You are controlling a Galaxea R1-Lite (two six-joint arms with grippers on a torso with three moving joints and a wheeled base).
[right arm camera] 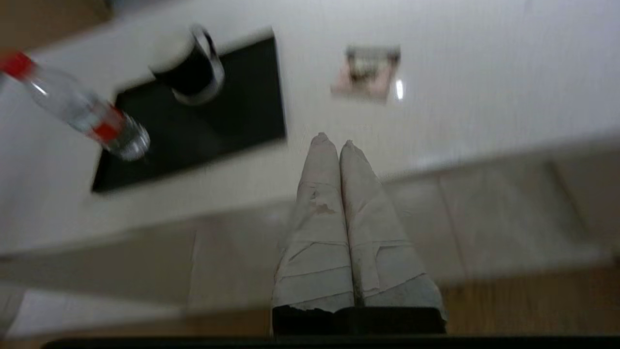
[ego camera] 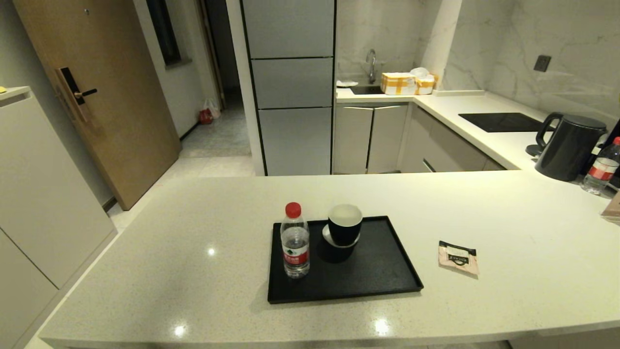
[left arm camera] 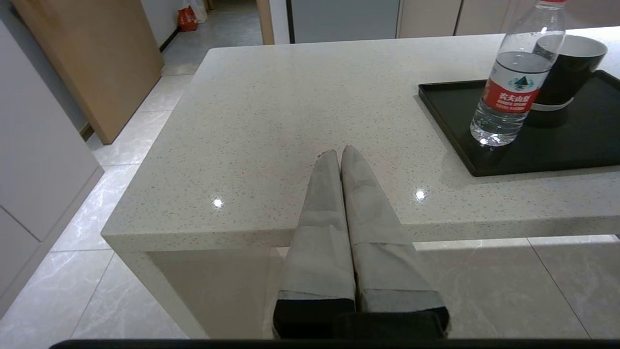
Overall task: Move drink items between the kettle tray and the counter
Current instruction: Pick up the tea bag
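A small clear water bottle (ego camera: 295, 241) with a red cap and red label stands upright at the left end of the matte-black kettle tray (ego camera: 382, 271). A pale-pink sachet (ego camera: 458, 257) with a black top strip lies flat on the speckled counter (ego camera: 193, 232), to the right of the tray. Neither arm shows in the head view. My left gripper (left arm camera: 337, 153) is shut and empty at the counter's near edge, left of the tray (left arm camera: 571, 150) and bottle (left arm camera: 513, 82). My right gripper (right arm camera: 334, 143) is shut and empty at the near edge, short of the sachet (right arm camera: 369, 72).
A black cup with a white inside stands on the tray beside the bottle. At the far right stand a black kettle (ego camera: 569, 145) and a second red-labelled bottle (ego camera: 600, 167). A black cooktop panel (ego camera: 501, 121) lies behind them.
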